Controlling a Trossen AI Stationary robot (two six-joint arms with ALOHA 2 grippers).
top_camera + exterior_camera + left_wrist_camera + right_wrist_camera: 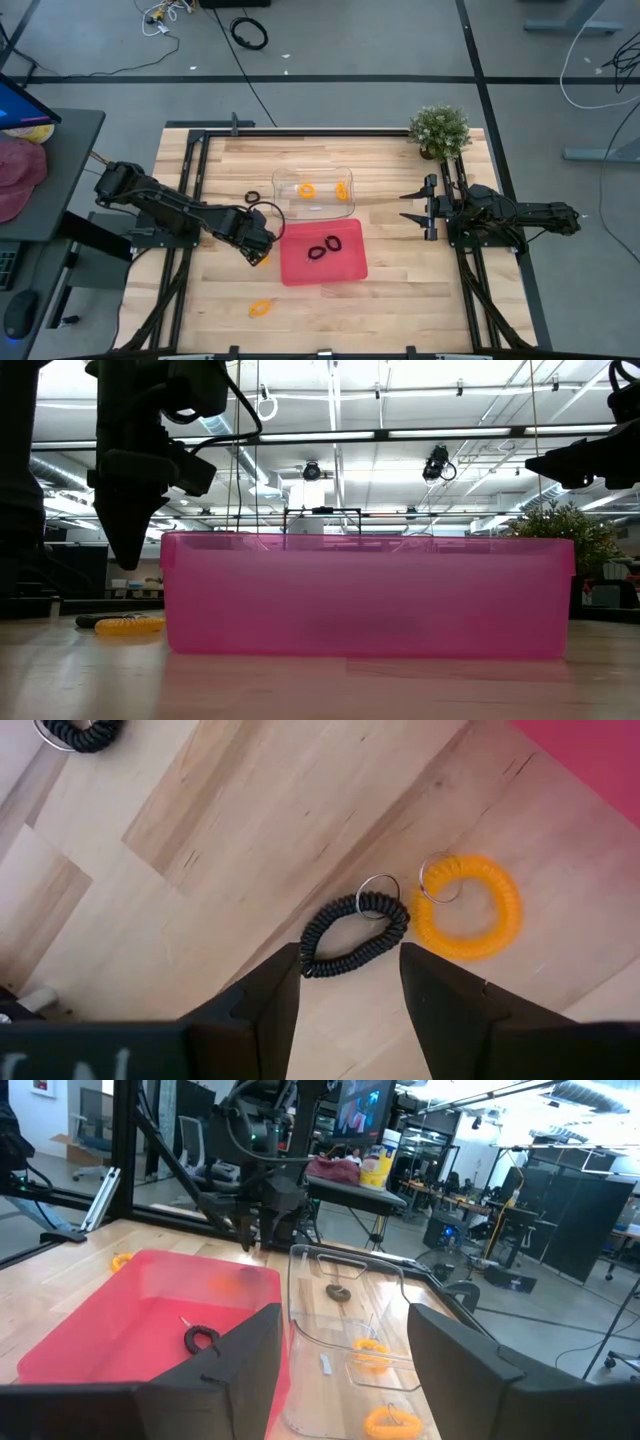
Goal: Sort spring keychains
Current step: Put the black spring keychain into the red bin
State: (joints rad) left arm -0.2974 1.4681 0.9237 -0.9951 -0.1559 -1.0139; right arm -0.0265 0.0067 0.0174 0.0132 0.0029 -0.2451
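We hover our part-open left pincer (pixel 348 988) over a black keychain (pixel 352 932) beside the pink tray (pixel 350 265), which holds two; several remain on the surface (pixel 400 295).

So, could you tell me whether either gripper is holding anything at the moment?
No. The left gripper hovers open above a black keychain; the right gripper waits open, empty.
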